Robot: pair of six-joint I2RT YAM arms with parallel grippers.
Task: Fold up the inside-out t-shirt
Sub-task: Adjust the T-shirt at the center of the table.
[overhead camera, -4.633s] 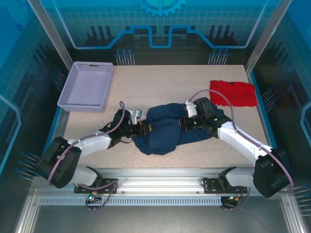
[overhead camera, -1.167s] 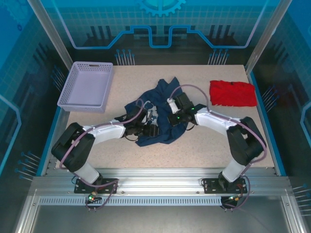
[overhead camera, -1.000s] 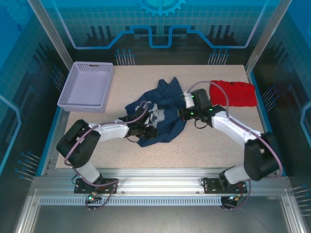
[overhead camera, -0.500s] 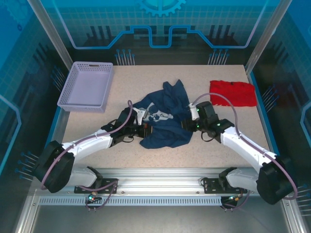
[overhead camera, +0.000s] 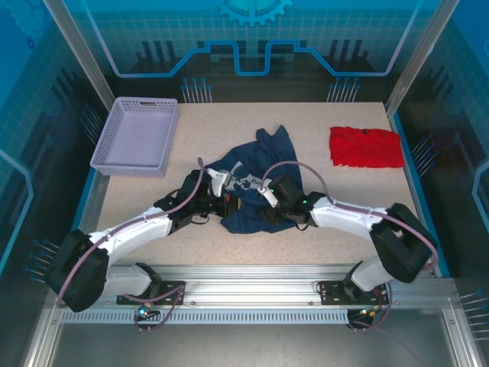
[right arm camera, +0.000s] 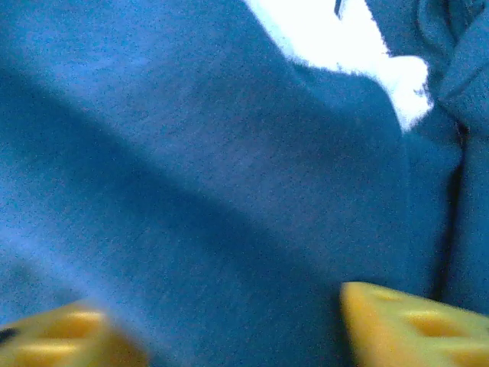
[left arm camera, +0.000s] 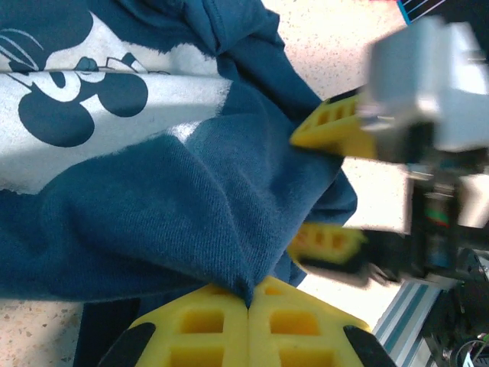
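Here, the grab-and-spread step: one edge pinched, the other grip not yet made.

The left gripper (left arm camera: 248, 310) has its yellow fingertips pressed together on a raised fold of the dark navy blue soft cloth t-shirt (left arm camera: 191, 199), while the right gripper (right arm camera: 237, 336) hangs with its fingers apart over the cloth just opposite, holding nothing. The t-shirt lies crumpled at the middle of the speckled beige table (overhead camera: 229, 126), between the two arms, its white print (left arm camera: 114, 84) facing up. It sits well apart from the bright red folded garment (overhead camera: 365, 147) and the lavender plastic mesh basket (overhead camera: 137, 136). Folding proper looks not yet begun. Next, the right gripper probably needs to close on the facing edge, so both arms can draw the cloth flat.
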